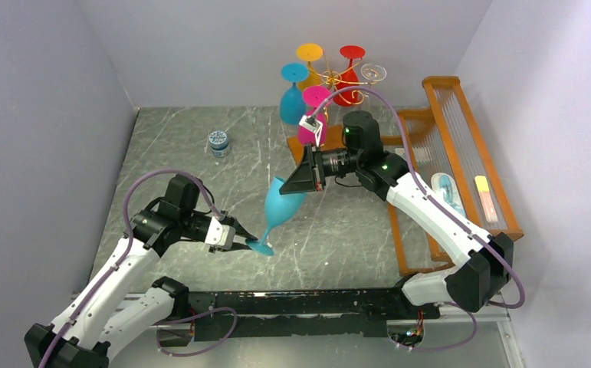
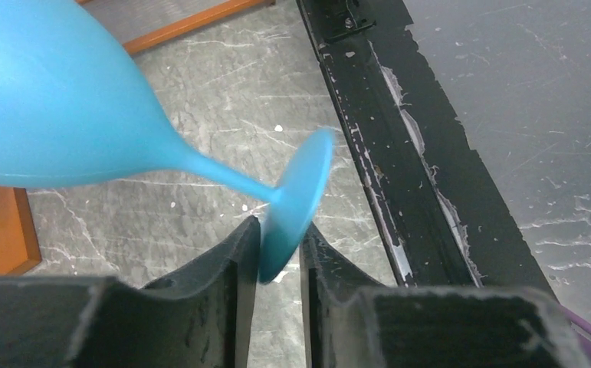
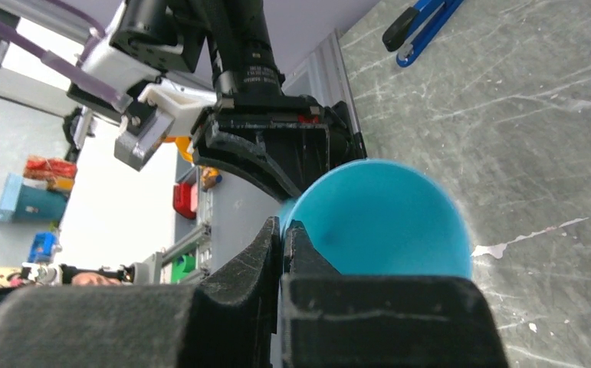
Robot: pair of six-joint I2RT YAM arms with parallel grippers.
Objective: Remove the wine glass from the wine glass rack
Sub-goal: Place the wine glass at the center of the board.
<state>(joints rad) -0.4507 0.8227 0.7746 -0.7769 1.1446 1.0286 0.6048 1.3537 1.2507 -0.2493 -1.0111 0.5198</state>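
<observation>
Counter (image 1: 169, 153): grey marble. The wine glass rack (image 1: 330, 77) stands at the far edge, right of middle, with other glasses (image 1: 292, 103) hanging on it. The blue wine glass (image 1: 283, 205) is off the rack and tilted in the air over mid-counter, its bowl toward the rack. Your right pincer (image 3: 283, 230) pinches the bowl's rim. Your left pincer (image 2: 280, 230) pinches the foot, edge-on.

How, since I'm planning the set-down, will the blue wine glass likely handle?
The blue wine glass seems top-heavy, wide bowl on thin stem, so apt to tip. Its smooth foot, pinched edgewise by the left gripper, could pivot or slip.
</observation>
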